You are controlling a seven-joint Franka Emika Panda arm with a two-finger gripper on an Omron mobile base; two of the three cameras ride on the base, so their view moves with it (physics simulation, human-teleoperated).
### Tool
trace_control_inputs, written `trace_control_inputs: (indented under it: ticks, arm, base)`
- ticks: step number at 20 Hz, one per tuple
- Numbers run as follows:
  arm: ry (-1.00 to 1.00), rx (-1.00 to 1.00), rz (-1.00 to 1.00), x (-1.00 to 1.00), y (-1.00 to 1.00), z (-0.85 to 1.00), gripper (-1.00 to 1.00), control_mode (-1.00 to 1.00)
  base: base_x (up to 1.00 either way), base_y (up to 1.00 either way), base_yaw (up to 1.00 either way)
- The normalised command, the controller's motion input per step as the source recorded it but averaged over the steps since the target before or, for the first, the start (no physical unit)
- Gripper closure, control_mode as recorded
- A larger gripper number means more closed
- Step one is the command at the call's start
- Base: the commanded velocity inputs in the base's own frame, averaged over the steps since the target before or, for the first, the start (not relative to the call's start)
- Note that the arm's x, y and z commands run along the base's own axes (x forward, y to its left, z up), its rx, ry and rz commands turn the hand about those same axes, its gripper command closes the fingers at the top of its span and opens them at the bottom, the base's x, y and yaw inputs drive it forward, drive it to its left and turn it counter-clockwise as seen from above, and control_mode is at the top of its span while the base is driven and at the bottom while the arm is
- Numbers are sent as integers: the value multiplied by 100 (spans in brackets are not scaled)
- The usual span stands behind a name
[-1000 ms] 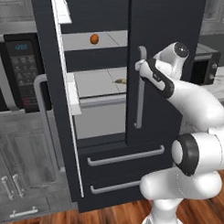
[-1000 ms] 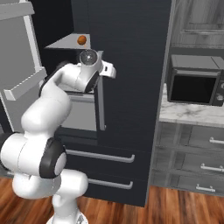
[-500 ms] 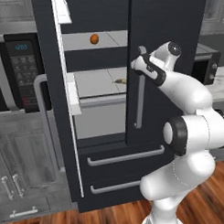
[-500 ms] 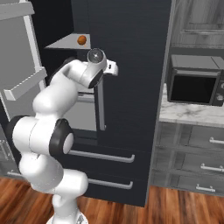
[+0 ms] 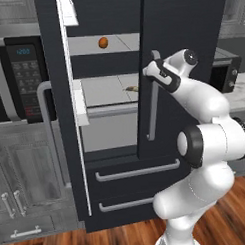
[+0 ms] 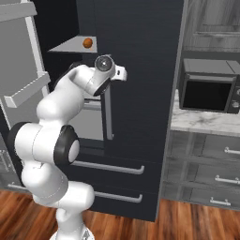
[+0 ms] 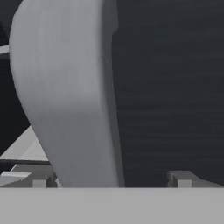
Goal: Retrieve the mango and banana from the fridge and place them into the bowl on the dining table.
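The tool (image 7: 111, 181) is seen with its jaws standing wide apart, one grey tip on either side of the silver bar handle (image 7: 70, 96) of the right fridge door; in the hand view the handle fills the space between the tips, and contact cannot be confirmed. In the left base view the tool (image 5: 152, 72) is placed at the upper end of that handle (image 5: 153, 113), and in the right base view it (image 6: 121, 73) is held against the door front at the same height. The fridge (image 5: 191, 32) is observed with its left door (image 5: 54, 107) swung open and its right door shut or nearly so. Light grey shelves are exposed inside. The mango (image 5: 103, 42) is noted on the upper shelf, well apart from the tool; it is also seen in the right base view (image 6: 87, 42). The banana (image 5: 133, 88) is found lying on the shelf below, close to the edge of the right door. A toaster oven is recorded on the marble counter to the right of the fridge.
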Motion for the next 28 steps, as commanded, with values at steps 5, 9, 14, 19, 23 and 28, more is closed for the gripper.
trace_control_inputs:
  ticks: [5, 9, 14, 19, 23, 28]
  arm:
    - [0, 0, 0, 47, 5, -10, 100, -100]
    - [0, 0, 0, 9, 0, 0, 100, -100]
    - [1, 0, 0, -56, -34, 0, 100, -100]
    - [0, 5, 0, -85, -99, 0, 100, -100]
    - [0, 8, 0, -100, -100, 7, 100, -100]
    - [0, 8, 0, -92, -100, 16, 100, -100]
  base:
    - [0, 0, 0]
    - [0, 0, 0]
    - [0, 0, 0]
    - [0, 0, 0]
    - [0, 0, 0]
    - [0, 0, 0]
